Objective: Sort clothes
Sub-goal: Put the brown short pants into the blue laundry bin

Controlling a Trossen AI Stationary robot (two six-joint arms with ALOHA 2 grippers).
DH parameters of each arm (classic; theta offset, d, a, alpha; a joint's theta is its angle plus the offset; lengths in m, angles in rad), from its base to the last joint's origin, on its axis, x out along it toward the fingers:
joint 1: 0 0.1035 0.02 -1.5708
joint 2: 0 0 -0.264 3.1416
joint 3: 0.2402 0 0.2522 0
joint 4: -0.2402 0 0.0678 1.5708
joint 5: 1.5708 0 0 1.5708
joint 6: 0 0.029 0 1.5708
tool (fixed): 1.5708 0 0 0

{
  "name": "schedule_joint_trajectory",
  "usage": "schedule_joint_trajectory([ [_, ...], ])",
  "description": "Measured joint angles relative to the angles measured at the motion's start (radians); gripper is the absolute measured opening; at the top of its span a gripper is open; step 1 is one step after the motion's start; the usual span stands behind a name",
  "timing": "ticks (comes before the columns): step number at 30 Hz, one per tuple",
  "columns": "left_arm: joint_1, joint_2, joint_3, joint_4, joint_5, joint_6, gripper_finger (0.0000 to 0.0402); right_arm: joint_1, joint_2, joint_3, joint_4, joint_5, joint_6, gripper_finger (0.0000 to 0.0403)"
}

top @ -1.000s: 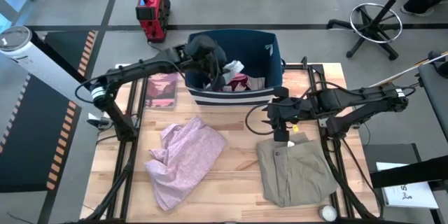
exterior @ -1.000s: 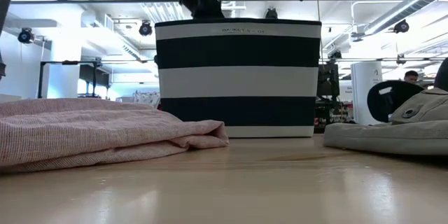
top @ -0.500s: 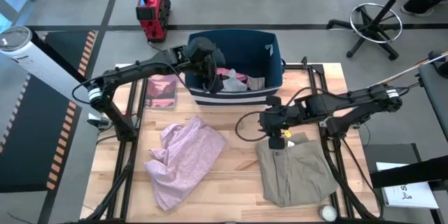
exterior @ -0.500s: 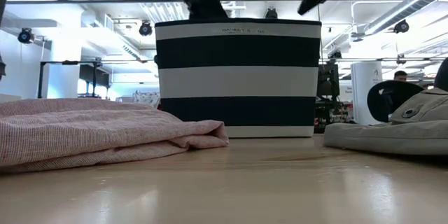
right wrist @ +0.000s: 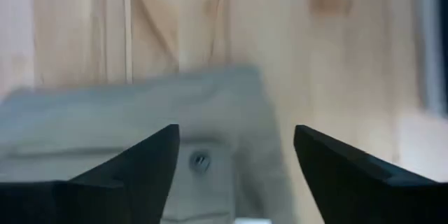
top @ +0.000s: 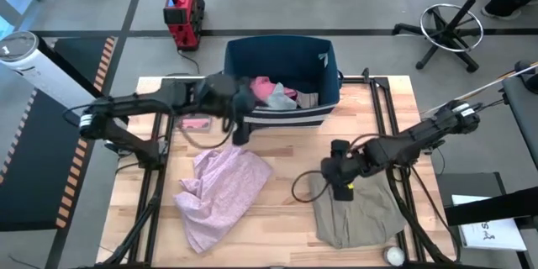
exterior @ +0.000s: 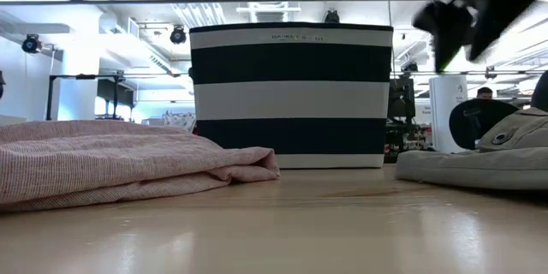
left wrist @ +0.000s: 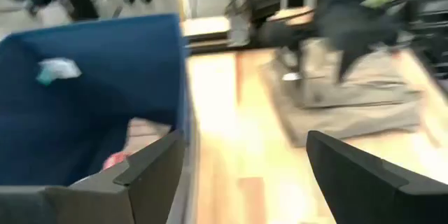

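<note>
- Just in front of the navy striped bin (top: 282,118), left gripper (top: 238,128) is hanging over bare table (top: 286,218), fingers (left wrist: 150,175) standing wide apart, gripping nothing.
- Beside that gripper, on its bin side, blue bin wall (left wrist: 105,63) is filling the left wrist view; pink and pale garments (top: 273,92) are lying inside the bin, a bit of pink fabric (left wrist: 119,159) peeking near the finger.
- Below and toward the table's near edge from the left gripper, large pale pink garment (top: 220,192) is lying crumpled on the wood, near but not touching the gripper.
- Over the top edge of the khaki-grey garment (top: 357,214), right gripper (top: 343,187) is hovering, fingers (right wrist: 133,164) spread wide, nothing between them.
- Right under the right gripper, khaki-grey cloth is showing a small round button (right wrist: 200,160) between the two fingers; whether the fingertips are touching the cloth I cannot tell.
- Beyond the right gripper, bare wood is running past the garment's edge.
- Low down at table level, pink garment (exterior: 111,167) is lying flat on one side, khaki-grey one (exterior: 479,164) on the other, striped bin (exterior: 291,94) standing between and behind them; dark arm parts are blurring across the top.
- Behind the left arm, flat pink-covered book (top: 195,122) is lying on the table next to the bin, partly hidden by the arm.
- Off the table, red case (top: 181,4) is sitting on the floor.
</note>
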Motion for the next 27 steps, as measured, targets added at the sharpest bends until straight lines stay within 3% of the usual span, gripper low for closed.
schedule_joint_trajectory([
  [6,-0.162,-0.155,-0.167,0.129,-0.005,-0.056,0.0281,0.038,0.0,-0.094,0.002,-0.054,0.026,0.0306],
  [16,-0.403,-0.339,-0.447,0.32,-0.182,-0.123,0.0288,-0.032,0.0,-0.175,0.006,-0.088,-0.118,0.0312],
  [27,-0.464,-0.381,-0.731,0.706,-0.186,-0.111,0.0274,-0.163,0.007,-0.289,0.152,-0.266,-0.195,0.0312],
])
